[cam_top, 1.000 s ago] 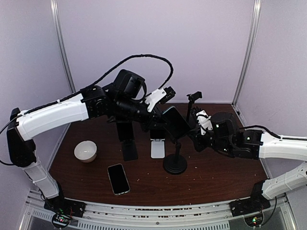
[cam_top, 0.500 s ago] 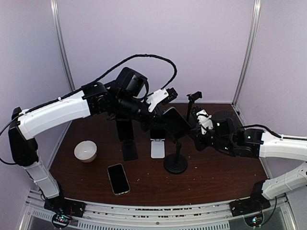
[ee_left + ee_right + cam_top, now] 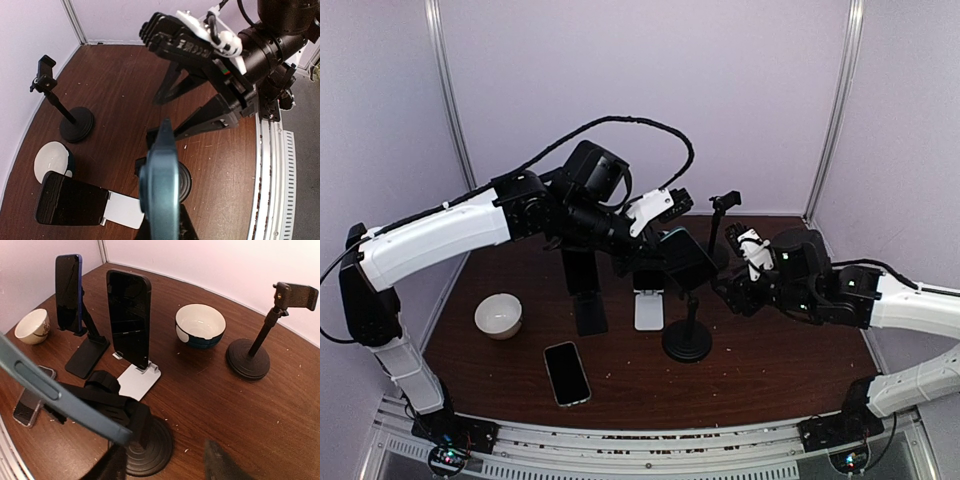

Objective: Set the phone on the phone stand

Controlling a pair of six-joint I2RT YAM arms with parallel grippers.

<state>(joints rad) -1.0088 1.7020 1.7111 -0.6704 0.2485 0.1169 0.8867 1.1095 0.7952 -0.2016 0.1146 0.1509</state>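
R tool (image 3: 163, 465) spread open beside stand (image 3: 686, 345); L tool (image 3: 658, 246) clenched on phone (image 3: 160, 185).

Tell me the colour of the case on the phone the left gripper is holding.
Dark teal-blue. The phone shows it best in the left wrist view.

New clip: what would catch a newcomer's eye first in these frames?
The teal-cased phone, tilted in mid-air at the centre, clamped in the left gripper just over the round-base stand, with the right gripper open beside that stand. To its left a blue phone and a black phone stand propped upright, and a fourth phone lies flat in front of them.
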